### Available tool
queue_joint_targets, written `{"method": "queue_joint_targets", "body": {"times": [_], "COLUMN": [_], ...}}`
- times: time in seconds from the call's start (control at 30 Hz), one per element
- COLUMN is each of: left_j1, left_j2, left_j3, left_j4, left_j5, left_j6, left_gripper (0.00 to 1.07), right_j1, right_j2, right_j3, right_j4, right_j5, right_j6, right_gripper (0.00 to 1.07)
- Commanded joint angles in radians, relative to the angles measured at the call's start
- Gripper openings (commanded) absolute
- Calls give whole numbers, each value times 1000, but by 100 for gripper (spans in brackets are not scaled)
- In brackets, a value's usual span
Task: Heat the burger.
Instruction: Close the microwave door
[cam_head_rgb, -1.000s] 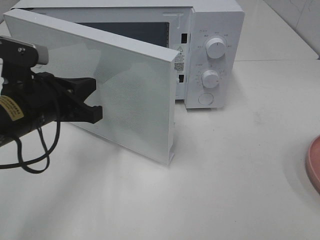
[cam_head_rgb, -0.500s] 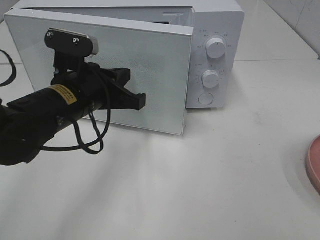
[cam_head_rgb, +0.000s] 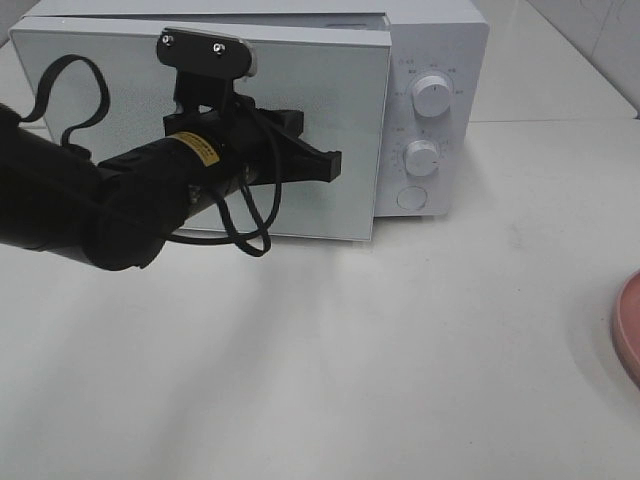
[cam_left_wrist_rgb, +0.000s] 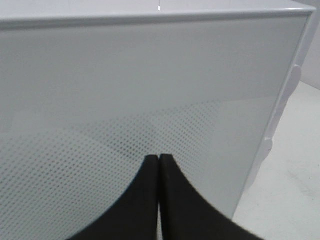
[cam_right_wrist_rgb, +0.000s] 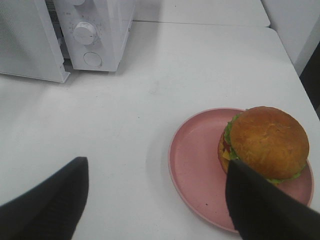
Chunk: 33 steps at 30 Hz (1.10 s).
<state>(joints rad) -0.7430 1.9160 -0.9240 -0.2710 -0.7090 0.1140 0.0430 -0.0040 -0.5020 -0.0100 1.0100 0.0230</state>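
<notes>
closed left gripper (cam_head_rgb: 335, 163) against microwave door (cam_head_rgb: 120, 80), burger (cam_right_wrist_rgb: 265, 142) well apart

The microwave door (cam_head_rgb: 200, 130) stood nearly shut, blocking the cavity; bare table (cam_head_rgb: 400, 360) lay open in front

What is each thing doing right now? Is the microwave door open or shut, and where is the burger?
Microwave door: almost shut, a small gap left at the latch side.
Left gripper: shut, empty, tips against the door.
Right gripper: open, empty, above the table.
Burger: whole, sitting on the pink plate, outside the microwave.
Pink plate: flat on the table.
Microwave: upright on the table; whether it is running cannot be told.
</notes>
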Motion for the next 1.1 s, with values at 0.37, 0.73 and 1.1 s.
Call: {"method": "queue_joint_targets", "body": {"times": [0.37, 0.73, 1.1], "left_j1": [-6, 21, 80], "left_j2": [123, 157, 137], "left_j3": [-187, -292, -332], "left_j4": [-28, -155, -127], "left_j5": [68, 67, 209], "left_j6": [3, 100, 89], "left_gripper": [0, 0, 0], "right_j1": [-7, -7, -7], "right_j2": [-27, -27, -27], "right_j3": [3, 3, 3], "right_j4": [4, 4, 4], "right_j5": [-16, -16, -16], "right_j6": [-11, -11, -11], "right_gripper": [75, 75, 75]}}
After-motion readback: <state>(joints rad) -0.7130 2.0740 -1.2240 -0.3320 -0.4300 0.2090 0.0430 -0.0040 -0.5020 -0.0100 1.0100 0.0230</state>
